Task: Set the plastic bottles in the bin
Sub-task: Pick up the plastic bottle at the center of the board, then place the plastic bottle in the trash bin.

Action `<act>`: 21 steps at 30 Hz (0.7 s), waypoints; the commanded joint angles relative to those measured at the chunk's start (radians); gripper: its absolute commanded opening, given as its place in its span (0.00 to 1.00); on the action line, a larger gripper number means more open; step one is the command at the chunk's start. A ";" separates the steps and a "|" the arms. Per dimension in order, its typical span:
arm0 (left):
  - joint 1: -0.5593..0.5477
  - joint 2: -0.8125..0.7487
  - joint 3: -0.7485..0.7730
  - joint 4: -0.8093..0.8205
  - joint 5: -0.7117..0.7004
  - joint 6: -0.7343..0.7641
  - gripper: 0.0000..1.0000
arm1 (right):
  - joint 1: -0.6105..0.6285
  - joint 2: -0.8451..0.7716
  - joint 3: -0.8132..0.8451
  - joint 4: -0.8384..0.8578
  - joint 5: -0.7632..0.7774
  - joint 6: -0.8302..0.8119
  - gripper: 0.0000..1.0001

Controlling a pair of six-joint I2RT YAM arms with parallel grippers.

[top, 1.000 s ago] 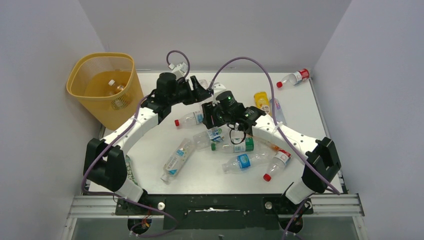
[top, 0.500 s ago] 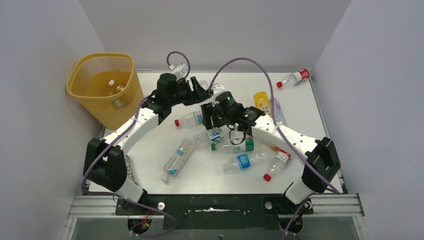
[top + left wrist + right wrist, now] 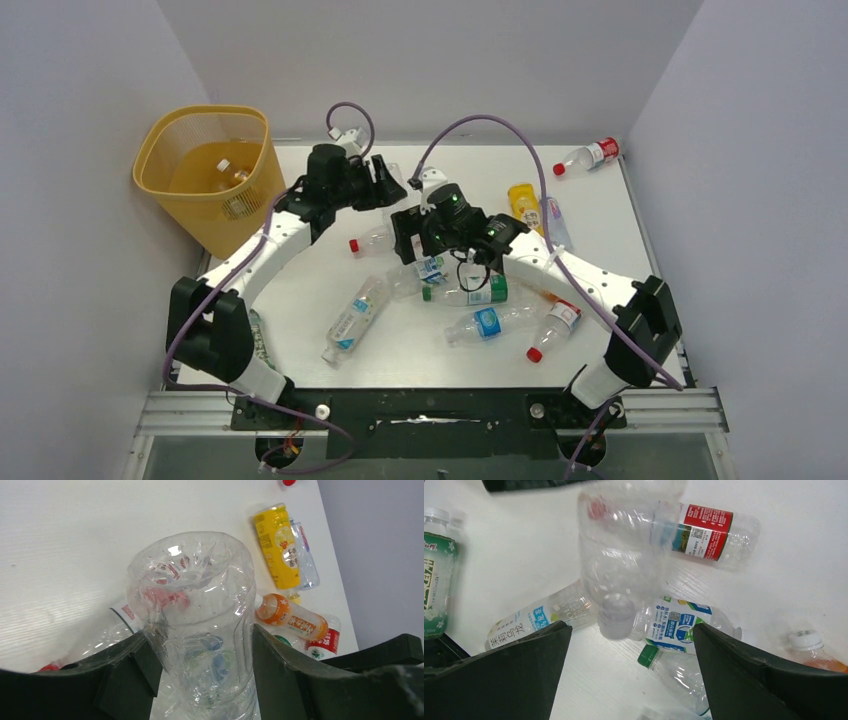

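My left gripper is shut on a clear, crumpled plastic bottle, base pointing away, held above the table. In the top view the left gripper hangs over the table's back middle, right of the yellow mesh bin. My right gripper stands open just below it with nothing between its fingers; the held bottle hangs cap-down in front of it. In the top view the right gripper sits close beside the left one. Several bottles lie on the table, such as a red-capped one and a green-capped one.
The bin holds a bottle. A yellow bottle and a red-labelled one lie at the back right. More bottles lie at front centre and front right. Walls close in on three sides.
My right gripper has opened wide and let go of the clear bottle. The left gripper has tightened on that bottle and drawn slightly left with it.
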 commanded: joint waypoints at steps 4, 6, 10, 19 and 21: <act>0.130 -0.053 0.170 -0.080 -0.019 0.094 0.40 | 0.004 -0.121 0.041 -0.030 0.075 0.033 0.98; 0.159 -0.054 0.222 -0.117 -0.029 0.117 0.40 | 0.003 -0.141 0.030 -0.039 0.096 0.039 0.98; 0.232 -0.061 0.328 -0.184 -0.040 0.157 0.41 | -0.006 -0.178 -0.007 -0.037 0.116 0.050 0.98; 0.471 -0.068 0.533 -0.233 -0.002 0.155 0.41 | -0.020 -0.174 -0.061 -0.007 0.099 0.066 0.98; 0.558 -0.065 0.574 -0.229 0.013 0.139 0.41 | -0.020 -0.172 -0.070 0.002 0.093 0.070 0.98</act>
